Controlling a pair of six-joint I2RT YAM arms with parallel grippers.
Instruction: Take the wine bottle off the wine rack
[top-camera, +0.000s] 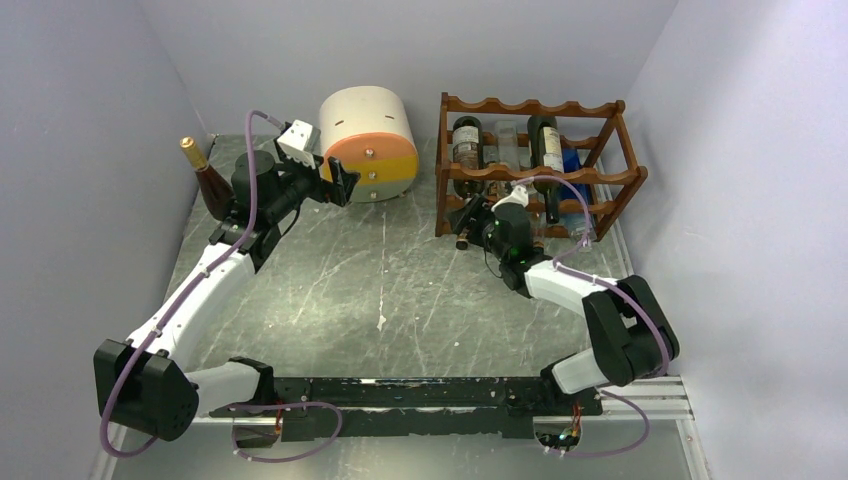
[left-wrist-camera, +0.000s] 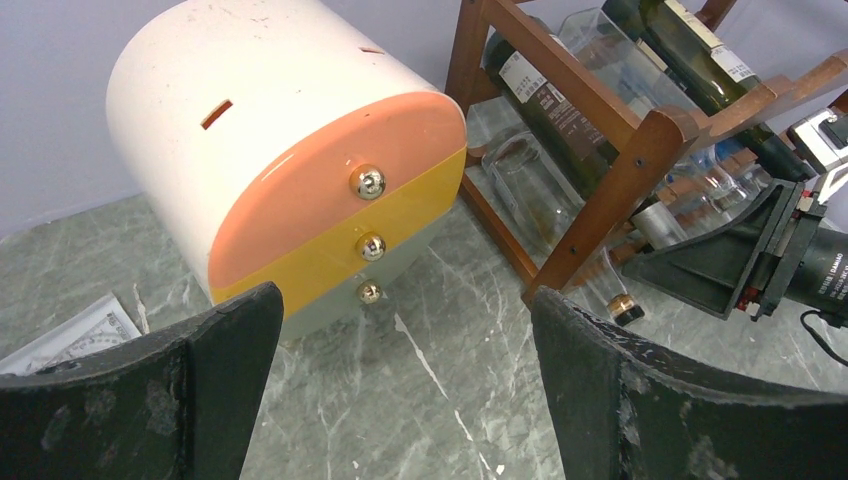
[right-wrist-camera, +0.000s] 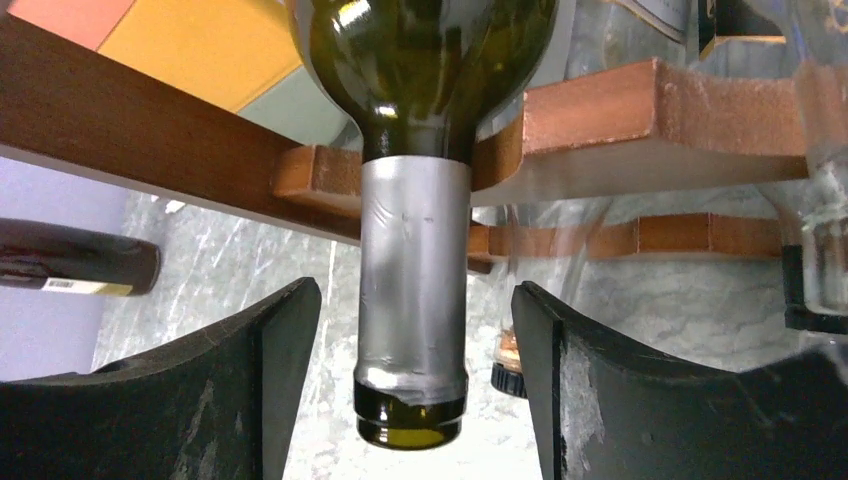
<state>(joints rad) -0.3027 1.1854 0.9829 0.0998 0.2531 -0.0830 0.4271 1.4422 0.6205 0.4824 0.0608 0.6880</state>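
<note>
The open right tool (right-wrist-camera: 415, 292) straddles the foil-wrapped neck of the dark green glass wine bottle (right-wrist-camera: 415, 200), with gaps on either side. The bottle lies ahead in the reddish-brown wooden wine rack (right-wrist-camera: 150, 150). The left tool (left-wrist-camera: 403, 295), open and empty, faces the cream-and-orange rounded drawer unit (left-wrist-camera: 300, 150) — the top view shows a brown gold-capped bottle (top-camera: 205, 175) behind it.

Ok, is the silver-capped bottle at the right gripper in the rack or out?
In the rack. The wine bottle rests its shoulder on a rail of the wine rack; the right gripper straddles its neck, gaps both sides.
</note>
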